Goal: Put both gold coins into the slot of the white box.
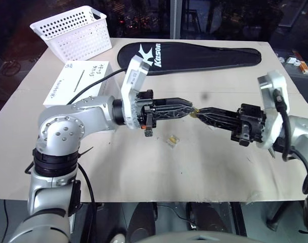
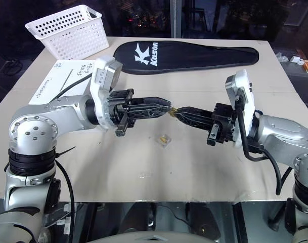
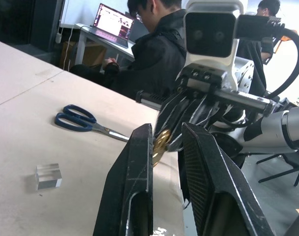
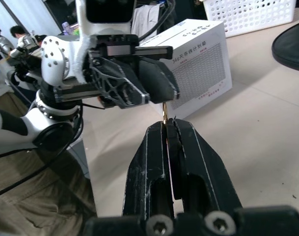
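One gold coin [image 3: 161, 142] hangs in mid-air over the middle of the table, its edge [image 4: 165, 112] sticking out of my right gripper [image 1: 198, 113], which is shut on it. My left gripper [image 1: 192, 108] meets it tip to tip, open but narrow, with a finger on either side of the coin. The white box [image 1: 78, 83] lies at the table's left, behind my left arm, its slot [image 1: 81, 80] facing up beside the handwriting. I see no other gold coin apart from a yellowish glint at a small clear block [image 1: 171, 140] below the grippers, which I cannot tell for a coin.
A white perforated basket [image 1: 70, 30] stands at the far left corner. A black racket cover [image 1: 194, 55] lies along the back. Blue-handled scissors [image 3: 75, 118] lie on the table's right side. People [image 3: 154, 54] sit beyond the right edge.
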